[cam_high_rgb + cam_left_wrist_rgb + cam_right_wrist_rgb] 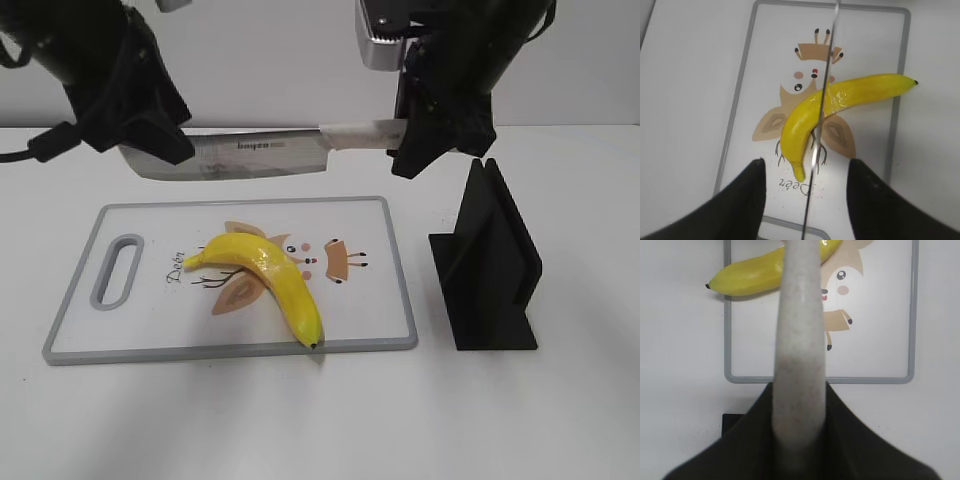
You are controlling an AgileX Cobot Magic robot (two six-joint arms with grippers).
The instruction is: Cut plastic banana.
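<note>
The plastic banana [265, 275], whole and glossy yellow, lies diagonally on the white cutting board [150, 220] with its dark tip at the board's front edge. My right gripper [410, 140] is shut on the pale handle of a cleaver-style knife [250, 155], holding it level above the board with the blade pointing left. My left gripper [150, 140] is open at the blade's far end. In the left wrist view the thin blade [822, 100] runs between the spread fingers [805, 162], over the banana [840, 97]. The right wrist view shows the handle [800, 340], the gripper [800, 390] and the banana [755, 275].
A black knife stand [490, 260] stands upright to the right of the board, and a corner of it shows in the right wrist view [732, 420]. The board has a grey rim, a handle slot [117, 270] on its left and a cartoon deer print. The table is white.
</note>
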